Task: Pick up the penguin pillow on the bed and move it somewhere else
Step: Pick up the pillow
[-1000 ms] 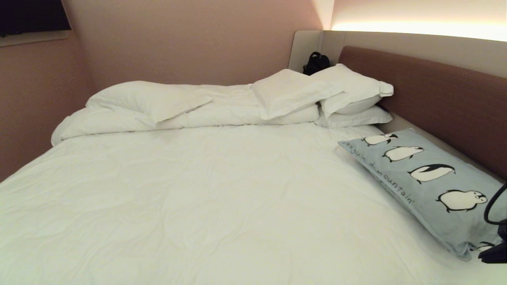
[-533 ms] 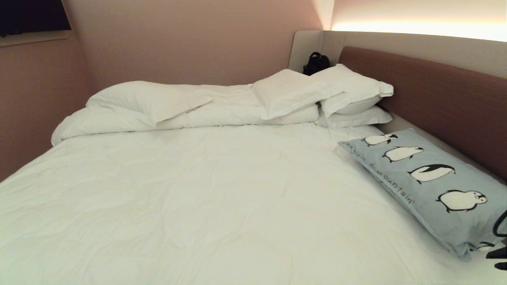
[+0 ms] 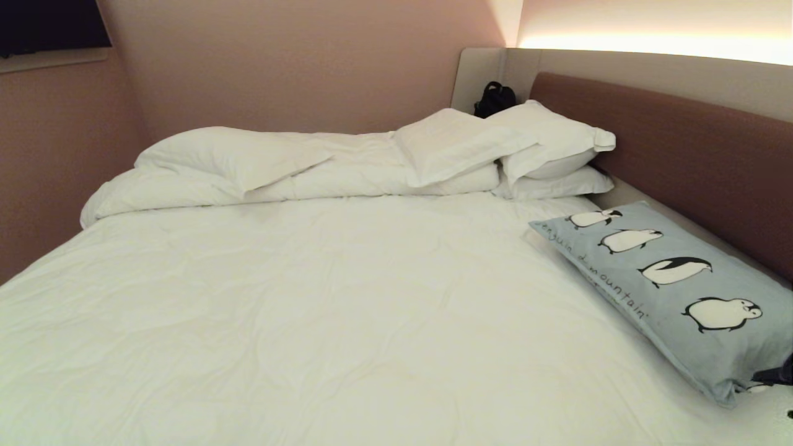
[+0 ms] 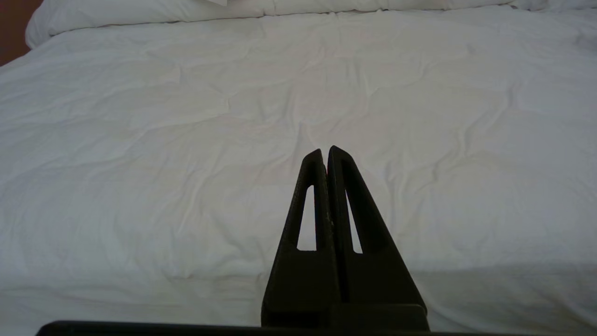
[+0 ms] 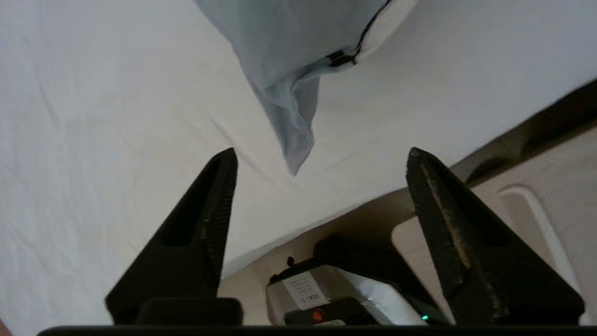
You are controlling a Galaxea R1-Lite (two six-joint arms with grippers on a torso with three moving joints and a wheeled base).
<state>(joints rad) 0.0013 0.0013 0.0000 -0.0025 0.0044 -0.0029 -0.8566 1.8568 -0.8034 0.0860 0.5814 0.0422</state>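
Observation:
The penguin pillow [image 3: 669, 291], light blue-grey with a row of black-and-white penguins, lies flat on the bed [image 3: 347, 310] at its right side, along the brown headboard [image 3: 681, 142]. In the right wrist view its near corner [image 5: 289, 56] points toward my right gripper [image 5: 322, 151], which is open and holds nothing, a short way back from that corner above the bed's edge. Only a dark sliver of the right arm [image 3: 774, 375] shows in the head view. My left gripper [image 4: 325, 150] is shut and empty over the white duvet.
White pillows [image 3: 545, 145] are stacked at the far right by the headboard, with a folded duvet [image 3: 248, 167] along the far side. A black object [image 3: 494, 98] sits in the far corner. My own base [image 5: 336, 289] shows below the bed's edge.
The right arm's black parts and cable have drawn back almost out of the head view's right edge. The penguin pillow lies where it was.

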